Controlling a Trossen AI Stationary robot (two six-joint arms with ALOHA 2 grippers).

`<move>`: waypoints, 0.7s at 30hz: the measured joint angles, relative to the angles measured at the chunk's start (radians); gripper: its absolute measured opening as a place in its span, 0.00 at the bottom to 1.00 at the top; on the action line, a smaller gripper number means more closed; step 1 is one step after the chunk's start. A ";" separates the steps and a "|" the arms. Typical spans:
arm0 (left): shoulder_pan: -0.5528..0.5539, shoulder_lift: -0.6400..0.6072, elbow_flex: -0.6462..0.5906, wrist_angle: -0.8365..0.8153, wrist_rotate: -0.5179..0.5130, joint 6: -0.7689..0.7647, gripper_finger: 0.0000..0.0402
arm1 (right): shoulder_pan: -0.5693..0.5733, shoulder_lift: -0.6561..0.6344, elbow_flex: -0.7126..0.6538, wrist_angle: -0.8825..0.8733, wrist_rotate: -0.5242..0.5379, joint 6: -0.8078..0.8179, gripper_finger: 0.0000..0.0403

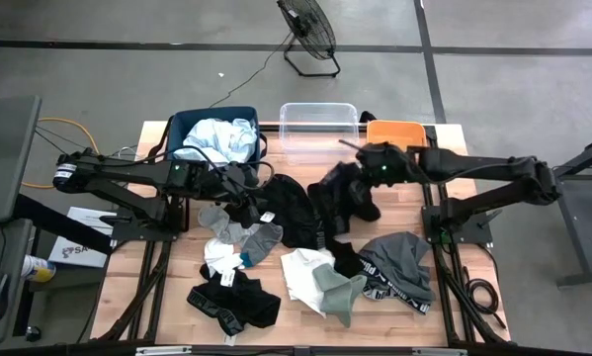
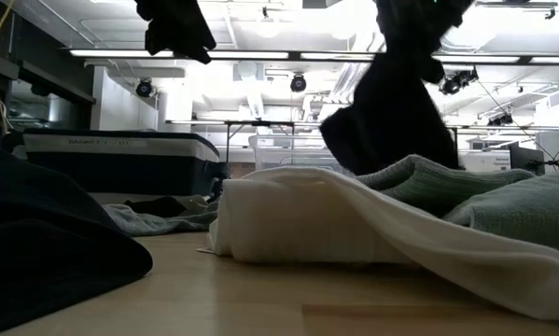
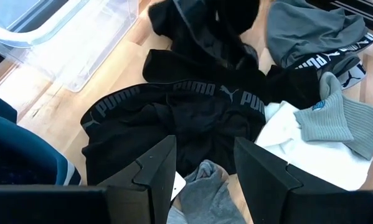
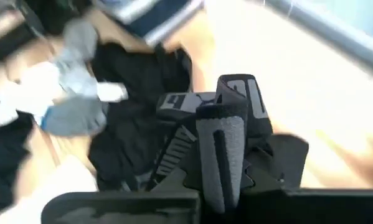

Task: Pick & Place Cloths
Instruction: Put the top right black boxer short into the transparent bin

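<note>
Cloths lie scattered on the wooden table: a black PUMA garment, grey socks, a white piece, grey briefs and black briefs. A pale blue cloth lies in the navy bin. My right gripper is raised over the table's middle, shut on a black garment that also shows hanging in the low view. My left gripper hovers open above the black PUMA garment and a grey sock, touching nothing. My right gripper pinches the black garment's grey lettered waistband between its two fingers, the band bunched into several layers. The fingers slant down from the table's right side. The garment hangs below them; I cannot tell whether its lower end is clear of the other cloths.
A clear plastic tub and an orange tub stand at the table's far edge, right of the navy bin. A floor fan stands beyond the table. Bare wood shows at the table's far right.
</note>
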 joint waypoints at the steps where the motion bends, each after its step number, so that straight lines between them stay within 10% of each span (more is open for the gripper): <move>1: 0.000 0.000 0.000 0.000 0.000 0.000 0.39 | 0.000 0.001 0.025 -0.006 0.006 -0.014 0.01; 21: 0.000 0.000 0.000 0.002 0.000 -0.027 0.39 | -0.039 0.002 0.296 0.379 0.012 -0.451 0.01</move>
